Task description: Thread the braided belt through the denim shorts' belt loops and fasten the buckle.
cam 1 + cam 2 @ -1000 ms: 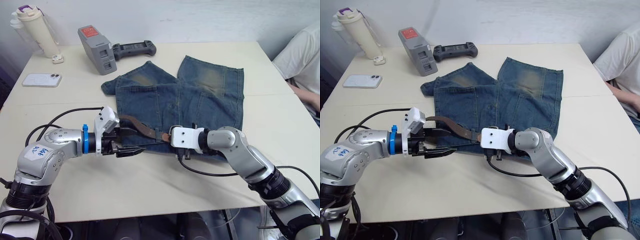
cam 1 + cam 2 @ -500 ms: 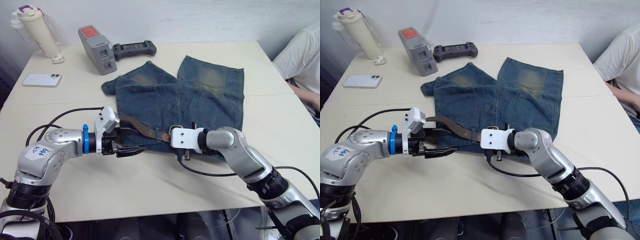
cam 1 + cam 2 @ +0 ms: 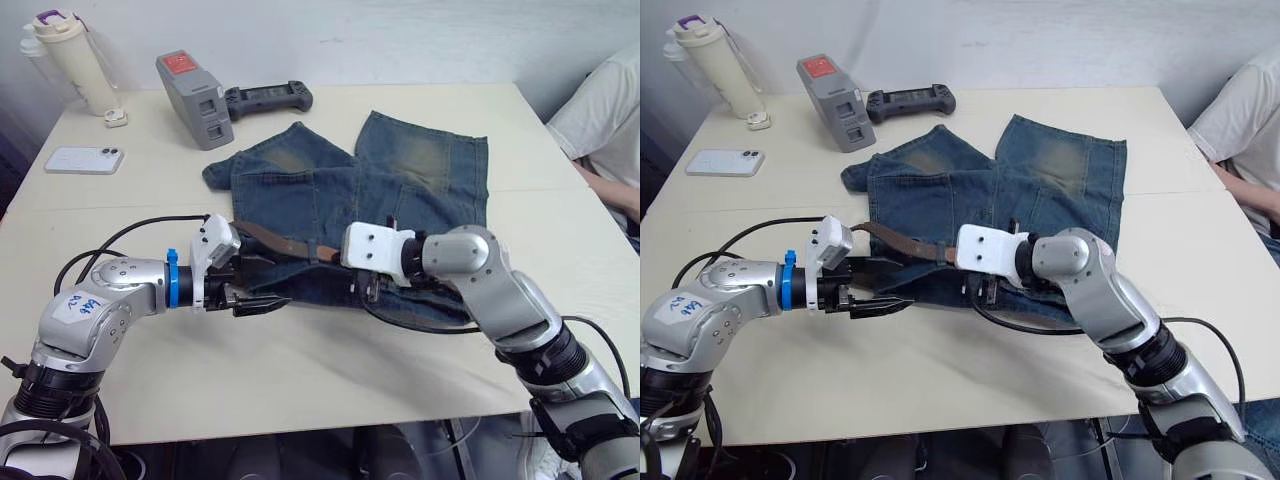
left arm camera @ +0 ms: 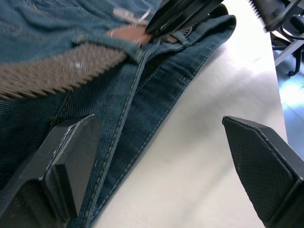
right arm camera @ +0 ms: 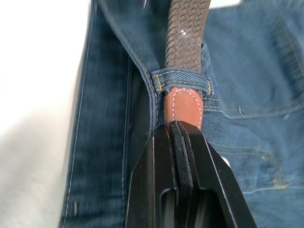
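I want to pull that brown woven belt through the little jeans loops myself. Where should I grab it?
Grab the tan leather tip of the dark brown braided belt, just past the blue denim belt loop, and pull along the waistband. The tip is flat and stiff and already pokes out of the loop. The right gripper pinches it there; the left gripper is open by the blue denim shorts.

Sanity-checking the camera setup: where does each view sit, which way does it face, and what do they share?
Left eye, right eye: head stereo pair, looking forward and down at the table; both arms show, shorts between them.
Left wrist: on the left arm, looking along the open left gripper over the waistband.
Right wrist: on the right arm, looking along the right gripper, shut on the belt tip at a belt loop.
Shared: shorts and belt appear in all views.
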Motion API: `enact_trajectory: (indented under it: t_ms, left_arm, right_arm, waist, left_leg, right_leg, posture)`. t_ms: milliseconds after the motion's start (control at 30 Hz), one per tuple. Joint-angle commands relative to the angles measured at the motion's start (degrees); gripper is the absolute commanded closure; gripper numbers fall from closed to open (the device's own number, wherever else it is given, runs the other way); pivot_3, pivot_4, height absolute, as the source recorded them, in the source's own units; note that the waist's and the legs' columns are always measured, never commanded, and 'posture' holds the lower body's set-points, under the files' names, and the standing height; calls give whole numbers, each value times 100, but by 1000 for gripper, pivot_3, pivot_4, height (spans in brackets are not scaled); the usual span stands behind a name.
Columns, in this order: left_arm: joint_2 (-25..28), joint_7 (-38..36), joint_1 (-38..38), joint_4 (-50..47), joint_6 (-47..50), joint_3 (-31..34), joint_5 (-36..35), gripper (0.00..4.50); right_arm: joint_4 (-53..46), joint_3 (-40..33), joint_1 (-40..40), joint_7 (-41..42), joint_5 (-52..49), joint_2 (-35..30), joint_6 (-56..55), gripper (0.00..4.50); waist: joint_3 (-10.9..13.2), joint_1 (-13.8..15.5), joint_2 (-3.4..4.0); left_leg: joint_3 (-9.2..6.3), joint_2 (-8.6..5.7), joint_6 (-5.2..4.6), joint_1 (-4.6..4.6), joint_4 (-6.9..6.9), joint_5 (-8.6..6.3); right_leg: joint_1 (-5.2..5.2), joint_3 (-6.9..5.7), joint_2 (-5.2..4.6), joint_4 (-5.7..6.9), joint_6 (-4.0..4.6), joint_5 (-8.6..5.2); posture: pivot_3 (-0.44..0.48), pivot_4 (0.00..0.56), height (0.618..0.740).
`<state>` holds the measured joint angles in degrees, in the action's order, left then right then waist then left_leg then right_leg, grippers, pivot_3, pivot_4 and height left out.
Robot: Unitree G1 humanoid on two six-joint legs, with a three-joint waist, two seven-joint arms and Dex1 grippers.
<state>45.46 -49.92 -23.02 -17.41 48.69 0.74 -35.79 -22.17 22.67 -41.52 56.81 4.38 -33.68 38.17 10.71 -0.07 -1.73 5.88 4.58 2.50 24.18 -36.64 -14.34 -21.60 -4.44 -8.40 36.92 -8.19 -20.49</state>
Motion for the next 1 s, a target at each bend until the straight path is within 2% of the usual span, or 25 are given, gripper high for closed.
enact_trajectory:
  t_ms: [33, 300, 400, 500, 667, 767, 1000]
  left_arm:
    - [-60, -29, -83, -42, -131, -20, 60, 0]
    - [-141, 11, -150, 100, -200, -14, 134, 0]
    - [-232, 152, -198, 249, -306, -77, 307, 831]
    - [-313, 278, -233, 445, -473, -174, 574, 2096]
    - [-520, 315, -324, 605, -579, -299, 769, 4473]
    - [-602, 365, -350, 662, -657, -492, 987, 4473]
    - [-437, 375, -281, 847, -1057, -1083, 1839, 4473]
  right_arm:
    - [-248, -141, -69, 19, -159, -37, 94, 4448]
    - [-393, -38, 93, 0, -220, -137, 274, 4448]
    - [-391, -11, 135, -36, -207, -156, 275, 4500]
    - [-374, 12, 153, -70, -191, -152, 257, 4500]
    - [-305, 19, 105, -93, -186, -167, 234, 4500]
    - [-307, 23, 104, -118, -179, -166, 231, 4500]
    - [-338, 53, 143, -125, -148, -223, 222, 4500]
  waist:
    - [0, -1, 0]
    - [0, -3, 0]
    - [0, 1, 0]
    - [0, 2, 0]
    - [0, 3, 0]
    - [0, 3, 0]
    - [0, 2, 0]
  left_leg:
    - [0, 0, 0, 0, 0, 0]
    - [0, 0, 0, 0, 1, 0]
    - [0, 0, 0, 0, 0, 0]
    - [0, -1, 0, 0, -1, 0]
    - [0, 0, 0, 1, -1, 0]
    - [1, -1, 0, 1, -1, 0]
    - [1, 0, 0, 1, -1, 0]
  right_leg:
    - [0, 0, 0, 0, 0, 0]
    - [0, 0, 0, 0, 0, 0]
    - [0, 0, 0, 0, 0, 0]
    - [0, 0, 0, 0, 0, 0]
    - [0, -1, 0, 0, 0, 0]
    - [0, -1, 0, 0, 0, 0]
    - [0, -1, 0, 0, 0, 0]
  posture:
    - [0, 150, 740]
    - [0, 150, 740]
    - [0, 150, 740]
    - [0, 150, 740]
    - [0, 150, 740]
    - [0, 150, 740]
    - [0, 150, 740]
